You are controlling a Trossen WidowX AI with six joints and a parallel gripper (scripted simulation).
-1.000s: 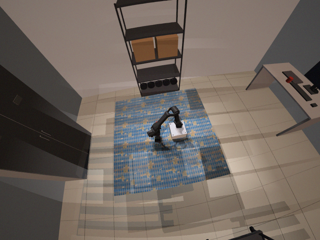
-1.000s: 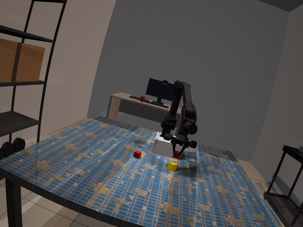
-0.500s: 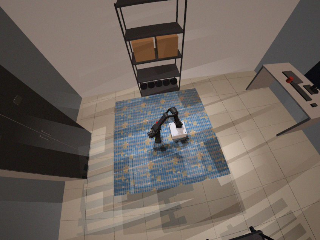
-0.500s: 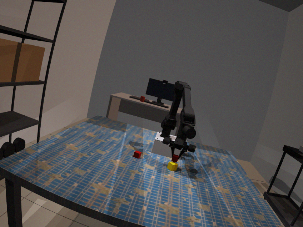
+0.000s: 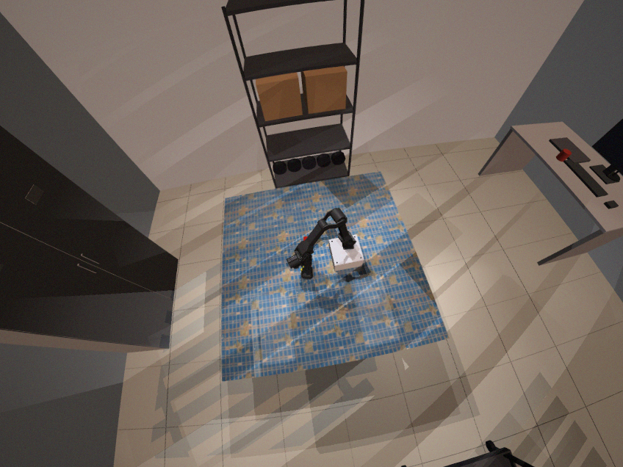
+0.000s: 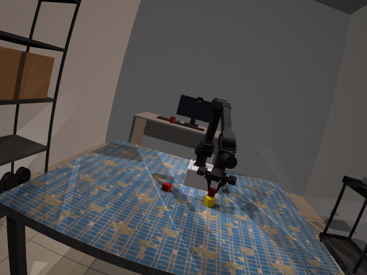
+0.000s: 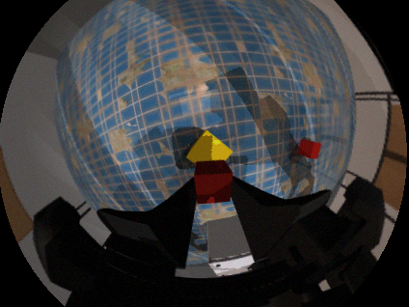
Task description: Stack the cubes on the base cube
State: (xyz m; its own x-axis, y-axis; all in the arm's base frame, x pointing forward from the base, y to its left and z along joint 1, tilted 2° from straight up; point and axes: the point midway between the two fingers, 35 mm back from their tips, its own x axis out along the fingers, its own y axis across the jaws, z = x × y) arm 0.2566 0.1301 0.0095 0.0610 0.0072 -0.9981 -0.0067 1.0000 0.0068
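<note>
In the exterior view, I have 1 dark red cube (image 6: 211, 192) (image 7: 213, 182) clamped between the 2 fingers of my gripper (image 6: 212, 192) (image 7: 212, 180), right of center in the lower half of the frame. The yellow base cube (image 6: 208, 201) (image 7: 209, 149) sits on the blue patterned tabletop (image 5: 322, 321) (image 6: 124, 236) (image 7: 183, 72), just below my cube in that frame; I cannot tell whether they touch. The other loose red cube (image 6: 166, 187) (image 7: 310, 149) lies on the tabletop, left of the yellow 1 there and at the right in the wrist view.
</note>
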